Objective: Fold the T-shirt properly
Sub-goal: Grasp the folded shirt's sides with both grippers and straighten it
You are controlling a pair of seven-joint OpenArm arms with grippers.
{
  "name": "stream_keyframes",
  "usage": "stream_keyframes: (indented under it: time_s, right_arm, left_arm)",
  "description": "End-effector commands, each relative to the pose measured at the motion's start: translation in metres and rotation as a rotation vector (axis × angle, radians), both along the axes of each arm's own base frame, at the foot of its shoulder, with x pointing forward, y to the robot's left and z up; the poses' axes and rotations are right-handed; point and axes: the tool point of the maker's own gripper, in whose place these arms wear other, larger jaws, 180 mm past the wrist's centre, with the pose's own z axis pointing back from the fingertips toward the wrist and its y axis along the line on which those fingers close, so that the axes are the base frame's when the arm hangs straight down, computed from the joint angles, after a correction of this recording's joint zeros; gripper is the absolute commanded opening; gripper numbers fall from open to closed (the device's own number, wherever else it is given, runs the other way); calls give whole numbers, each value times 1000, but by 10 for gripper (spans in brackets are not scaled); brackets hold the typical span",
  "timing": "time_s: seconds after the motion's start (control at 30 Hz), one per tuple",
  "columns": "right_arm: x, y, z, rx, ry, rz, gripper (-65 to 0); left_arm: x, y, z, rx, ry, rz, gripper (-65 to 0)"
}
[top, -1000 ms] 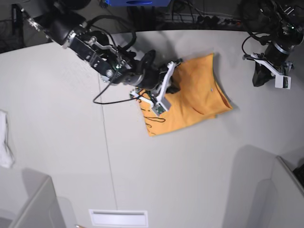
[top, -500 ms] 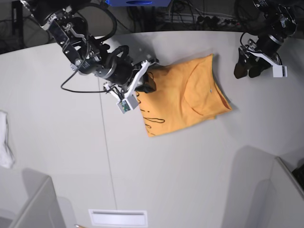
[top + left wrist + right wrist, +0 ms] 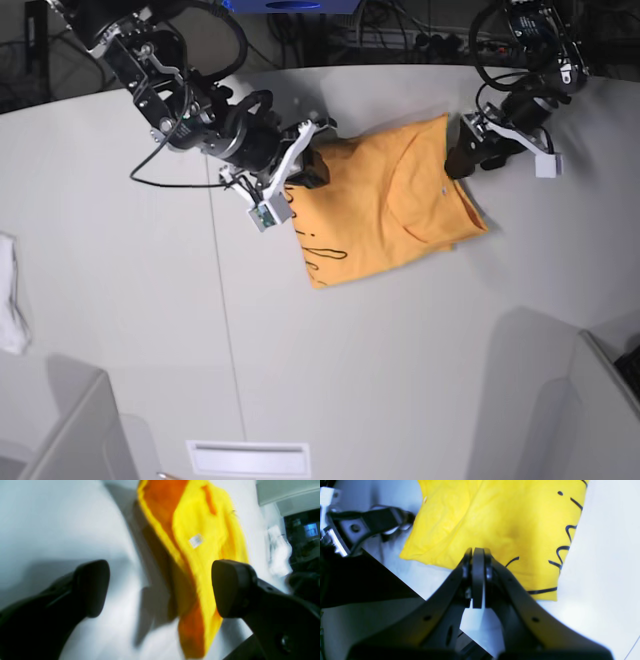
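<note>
The orange-yellow T-shirt lies folded into a rough rectangle on the white table, with black cursive lettering along its left edge. My right gripper is above the shirt's upper left edge. In the right wrist view it is shut, with no cloth visible between the fingers, well above the shirt. My left gripper is at the shirt's upper right corner. In the left wrist view it is open, and the shirt's edge lies between and beyond the fingers.
A small white cloth lies at the table's left edge. Grey panels stand at the bottom left and bottom right. A white slotted plate sits at the front edge. Cables and gear line the back.
My right gripper has pulled back left from above the shirt to its left edge. My left arm has moved in from the far right to the shirt's upper right corner.
</note>
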Motion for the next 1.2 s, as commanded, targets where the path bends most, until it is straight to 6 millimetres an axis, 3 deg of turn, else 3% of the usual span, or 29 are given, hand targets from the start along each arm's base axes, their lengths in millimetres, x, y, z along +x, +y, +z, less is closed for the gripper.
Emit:
stream_keyframes:
  time_s: [0.0,0.1,0.2,0.47,0.57,0.7,0.8,0.9,1.17]
  right_arm:
    - [4,4,11,27,-36,5,-650]
    - [-3,8,9,29,-24,24,-650]
    - [-7,12,8,32,-19,37,-650]
    - [-5,10,9,34,-25,29,-650]
    - [-4,10,8,32,-24,26,-650]
    - [-7,9,5,32,-13,20,-650]
    - [-2,-6,2,26,-3,-36,-650]
    - [6,-26,0,16,1,-108,-650]
    - [20,-98,-11,-33,21,-337,-650]
  left_arm:
    - [5,1,0,1,8,-4,-36]
    - [13,-7,-8,-32,23,-11,-43]
    - [17,-17,-18,-73,81,-4,-89]
    - [21,-40,-28,-104,153,-35,-303]
    - [23,-41,-32,-33,175,-106,-382]
    - [13,-45,-48,88,236,-196,-535]
    - [7,-49,-56,164,267,-255,-650]
    - [2,-49,-62,227,289,-313,-650]
    - [21,-62,-55,405,251,-588,-650]
